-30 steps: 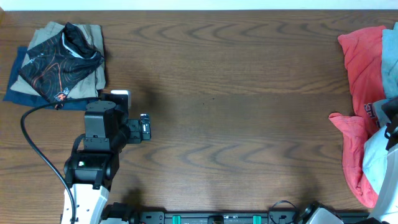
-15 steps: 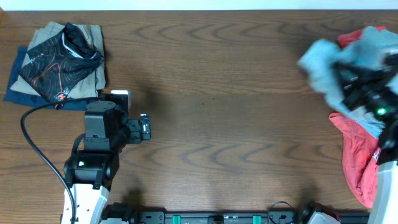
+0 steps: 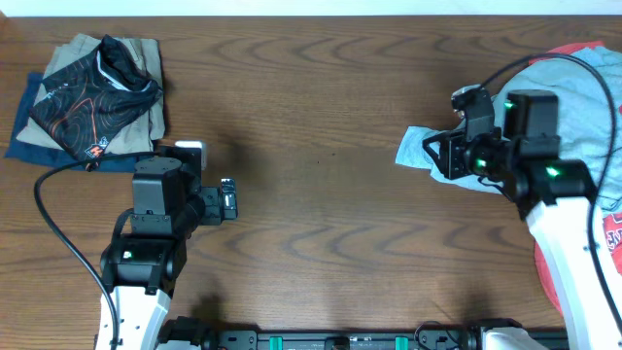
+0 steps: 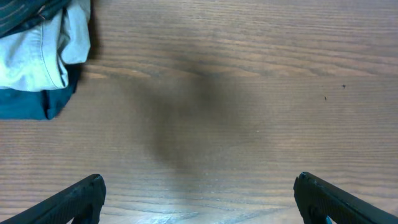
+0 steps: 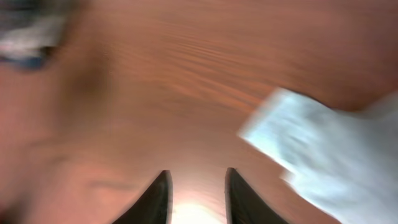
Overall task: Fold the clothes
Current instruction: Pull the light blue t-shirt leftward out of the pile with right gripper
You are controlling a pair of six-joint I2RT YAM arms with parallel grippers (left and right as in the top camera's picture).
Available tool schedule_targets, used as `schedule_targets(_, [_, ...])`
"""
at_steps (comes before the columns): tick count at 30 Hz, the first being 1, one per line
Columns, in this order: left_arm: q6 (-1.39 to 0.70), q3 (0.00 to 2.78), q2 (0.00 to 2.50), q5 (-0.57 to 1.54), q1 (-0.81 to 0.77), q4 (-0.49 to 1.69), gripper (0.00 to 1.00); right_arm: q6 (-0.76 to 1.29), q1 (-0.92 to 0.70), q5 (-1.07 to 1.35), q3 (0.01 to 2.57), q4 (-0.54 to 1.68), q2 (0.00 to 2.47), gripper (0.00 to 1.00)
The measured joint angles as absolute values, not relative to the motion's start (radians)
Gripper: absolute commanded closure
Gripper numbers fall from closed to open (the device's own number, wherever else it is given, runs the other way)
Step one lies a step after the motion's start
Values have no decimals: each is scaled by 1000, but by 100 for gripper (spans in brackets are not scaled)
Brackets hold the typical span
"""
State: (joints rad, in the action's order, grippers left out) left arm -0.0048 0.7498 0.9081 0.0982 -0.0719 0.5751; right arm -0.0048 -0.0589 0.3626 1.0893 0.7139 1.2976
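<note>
The dark brown wooden table (image 3: 321, 107), marked with wavy grain, fills the view, with a pale strip along its far edge. At its right end lies the soft, crumpled pale blue-grey T-shirt (image 3: 573, 87), one corner drawn out toward the middle, spread over a red T-shirt (image 3: 610, 231) with white lettering. At the far left corner sits a folded pile: a black garment (image 3: 92, 92) with orange lines on khaki cloth (image 3: 148, 122) and navy cloth (image 3: 27, 144). The right gripper (image 5: 196, 190) is at the blue shirt's corner, its fingers narrowly parted with nothing between them. The left gripper (image 4: 199, 183) stands wide over bare wood.
</note>
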Motion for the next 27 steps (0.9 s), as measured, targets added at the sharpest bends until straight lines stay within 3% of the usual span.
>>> schedule_targets(4, [-5,750,908,98,-72,576,2,41,-58,137,1089,712,1409,44])
schedule_targets(12, [-5,750,908,99,-72,576,2,68,-57,-69,1089,646,1676,20])
schedule_targets(19, [-5,750,908,98,-72,576,2,68,-56,-136,1089,546,1852,17])
schedule_targets(20, [-4,749,908,98,-72,576,2,68,-54,-131,1093,534,1866,21])
schedule_targets(21, [-5,749,908,98,-72,575,2,67,-54,-137,1093,519,1867,34])
schedule_targets(22, [-5,750,908,99,-72,576,2,67,-54,-134,1096,503,1875,52])
schedule_targets(23, [-4,750,908,98,-72,576,2,68,-54,-128,1099,495,1881,83])
schedule_targets(24, [-4,750,908,98,-72,575,2,71,-54,-130,1100,484,1886,98])
schedule_targets(27, [-4,749,908,98,-72,576,2,73,-54,-119,1104,473,1895,99])
